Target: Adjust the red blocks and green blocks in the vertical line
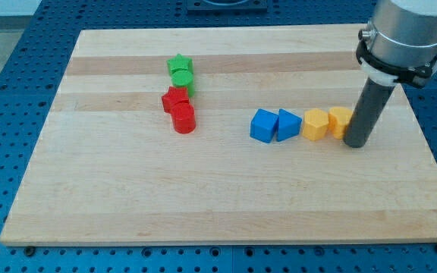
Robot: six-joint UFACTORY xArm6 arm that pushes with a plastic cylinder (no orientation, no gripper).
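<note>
Pale wooden board (226, 205) is lying on a blue perforated table (6, 91), filling most of the view.

Toward the far left of the board, four blocks are sitting in a short column running from far to near. A green star block (179, 64) is sitting at the far end, with a green cylinder (182, 80) touching it just nearer. Next in the column, a red star block (175, 99) is pressing against the green cylinder, and a red cylinder (183, 118) is closing the column at the near end, touching the red star. The column is leaning a little, with the red cylinder sitting slightly to the right of the red star.

Well apart to the right, a second row is running left to right across the middle of the board. A blue cube-like block (263, 126) is touching a blue wedge-shaped block (287, 124), and beside that a yellow block (315, 124) is sitting next to a second yellow block (340, 120), whose shape is partly hidden.

My tip (355, 143) is resting on the board at the right end of this row, touching or just beside the second yellow block and well apart from the red and green blocks. Being a plain rod, it is neither spread nor pinching anything; it is holding nothing.
</note>
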